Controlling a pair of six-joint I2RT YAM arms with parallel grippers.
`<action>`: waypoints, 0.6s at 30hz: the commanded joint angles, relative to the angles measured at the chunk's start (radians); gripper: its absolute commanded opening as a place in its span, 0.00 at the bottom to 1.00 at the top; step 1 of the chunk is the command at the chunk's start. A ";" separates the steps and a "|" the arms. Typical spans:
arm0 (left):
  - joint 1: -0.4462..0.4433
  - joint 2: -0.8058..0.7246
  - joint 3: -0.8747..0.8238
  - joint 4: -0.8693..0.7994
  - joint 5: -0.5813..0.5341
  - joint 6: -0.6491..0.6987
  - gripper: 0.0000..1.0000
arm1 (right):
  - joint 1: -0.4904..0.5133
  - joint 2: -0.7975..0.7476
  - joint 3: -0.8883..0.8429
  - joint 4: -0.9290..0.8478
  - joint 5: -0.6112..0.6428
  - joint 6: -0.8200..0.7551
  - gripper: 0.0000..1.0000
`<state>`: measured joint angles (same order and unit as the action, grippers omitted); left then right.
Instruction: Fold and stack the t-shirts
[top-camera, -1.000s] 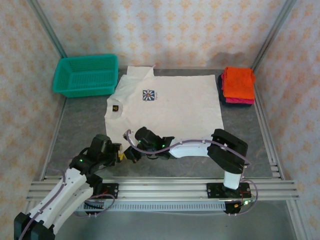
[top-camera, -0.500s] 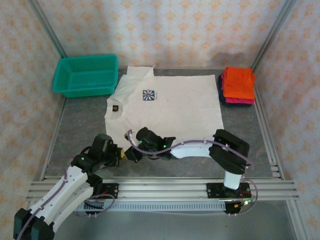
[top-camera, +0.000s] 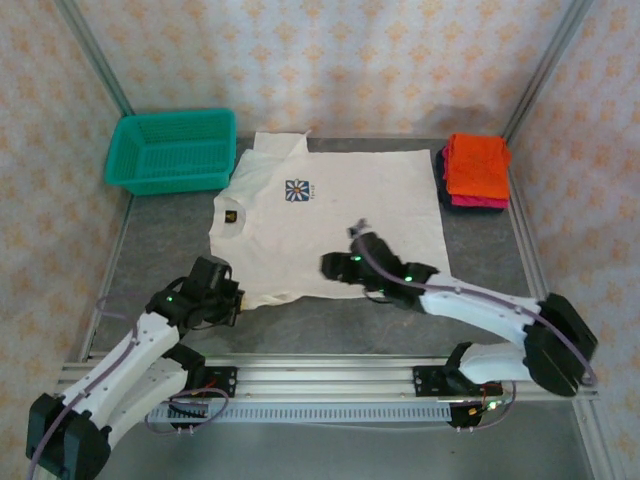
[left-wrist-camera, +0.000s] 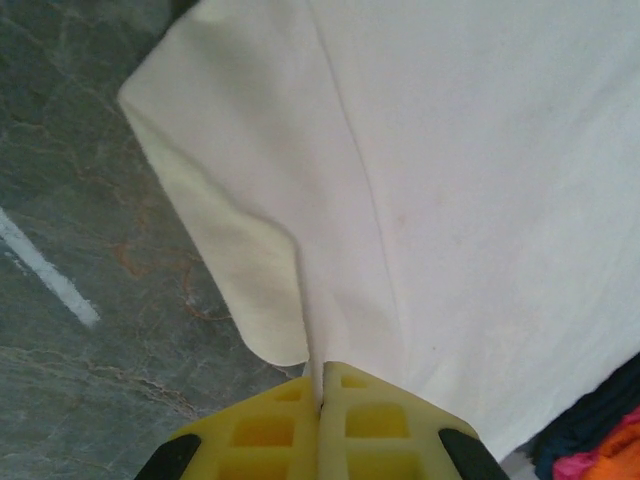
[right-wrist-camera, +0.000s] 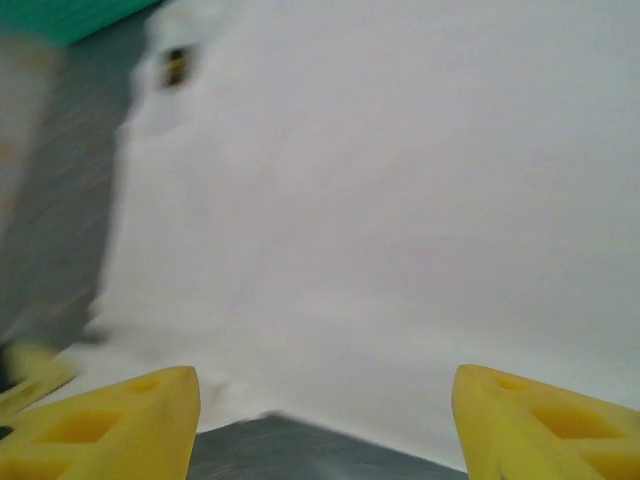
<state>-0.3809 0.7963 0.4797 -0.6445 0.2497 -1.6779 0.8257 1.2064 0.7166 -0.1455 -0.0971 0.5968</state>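
Observation:
The white t-shirt (top-camera: 340, 215) lies spread flat mid-table, its small blue logo (top-camera: 296, 190) facing up. My left gripper (top-camera: 232, 300) sits at the shirt's near-left corner. In the left wrist view its yellow fingers (left-wrist-camera: 270, 430) are shut on a raised fold of the white cloth (left-wrist-camera: 450, 200). My right gripper (top-camera: 328, 266) hovers over the near hem around the middle, and its wrist view shows it open (right-wrist-camera: 325, 420) above the white t-shirt (right-wrist-camera: 380, 200) with nothing between the fingers. Folded shirts, orange (top-camera: 477, 165) over pink (top-camera: 470, 201) and dark, are stacked at the back right.
A teal mesh basket (top-camera: 172, 150) stands at the back left, just beside the shirt's far-left corner. Grey tabletop (top-camera: 160, 255) lies bare left of the shirt. An aluminium rail (top-camera: 330, 375) runs along the near edge. The folded stack (left-wrist-camera: 610, 440) also peeks into the left wrist view's lower right.
My left gripper closed on the shirt's near-left corner. My right gripper opened, let go there, and swung right to the middle of the near hem.

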 joint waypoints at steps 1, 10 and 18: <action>-0.028 0.049 0.038 -0.029 -0.035 0.064 0.00 | -0.157 -0.139 -0.062 -0.375 0.129 0.174 0.67; -0.147 0.084 0.241 -0.254 -0.111 0.170 0.00 | -0.650 -0.285 -0.120 -0.590 -0.056 0.034 0.67; -0.147 0.037 0.262 -0.360 -0.116 0.171 0.00 | -0.719 -0.230 -0.181 -0.567 -0.055 0.053 0.68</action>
<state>-0.5240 0.8402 0.7471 -0.9035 0.1677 -1.5166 0.1219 0.9768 0.5701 -0.6811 -0.1574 0.6498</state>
